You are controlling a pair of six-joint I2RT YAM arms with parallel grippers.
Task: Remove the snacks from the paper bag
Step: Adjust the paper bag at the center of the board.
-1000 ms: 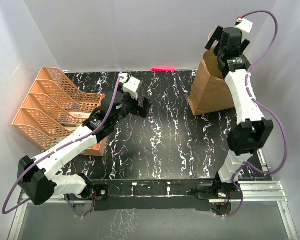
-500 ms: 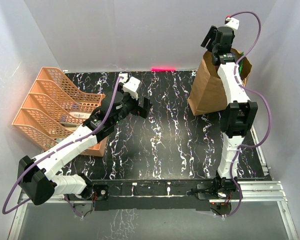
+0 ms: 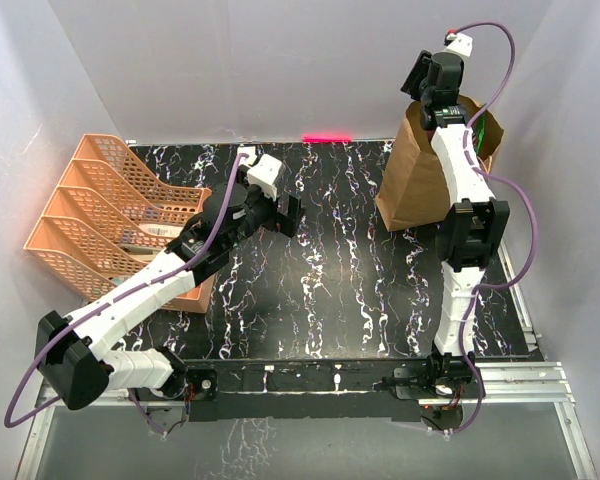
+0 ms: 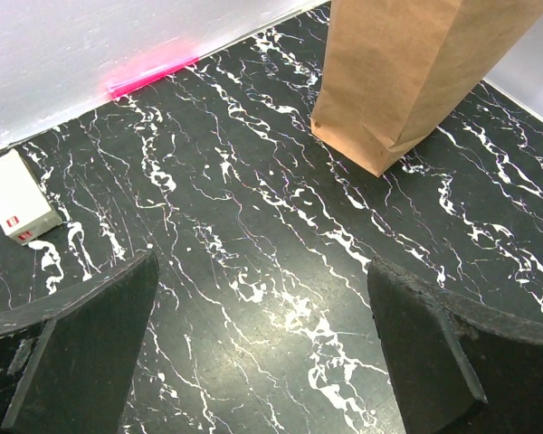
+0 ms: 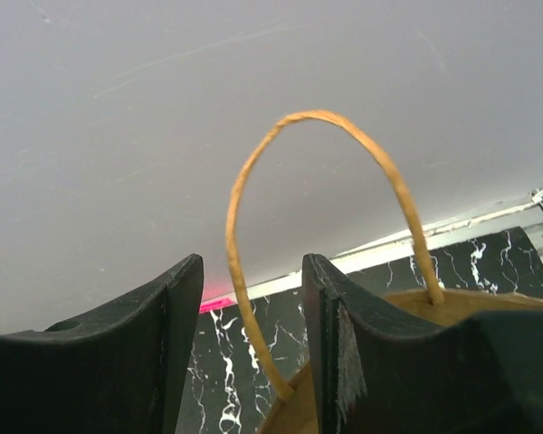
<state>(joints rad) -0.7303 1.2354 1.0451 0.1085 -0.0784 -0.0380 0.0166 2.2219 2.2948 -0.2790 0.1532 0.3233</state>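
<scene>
The tall brown paper bag [image 3: 418, 180] stands upright at the back right of the table and also shows in the left wrist view, paper bag [image 4: 407, 63]. My right gripper [image 3: 430, 75] is at its top rim. In the right wrist view one strand of the bag's looped handle [image 5: 317, 117] runs between the jaws of the right gripper [image 5: 252, 271], which stand partly apart with a gap on each side of it. The snacks are hidden inside the bag, apart from a green sliver [image 3: 485, 138] at its mouth. My left gripper [image 3: 290, 215] hovers wide open over bare table, left gripper [image 4: 262, 271].
An orange mesh organiser [image 3: 110, 215] lies at the left, under the left arm. A small white box [image 4: 18, 194] sits near the back wall. A pink light strip [image 3: 325, 137] marks the table's far edge. Walls close in behind and beside the bag.
The right arm has straightened and reached further back over the bag's top, and its jaws have narrowed around the handle strand. The left arm has not moved.
</scene>
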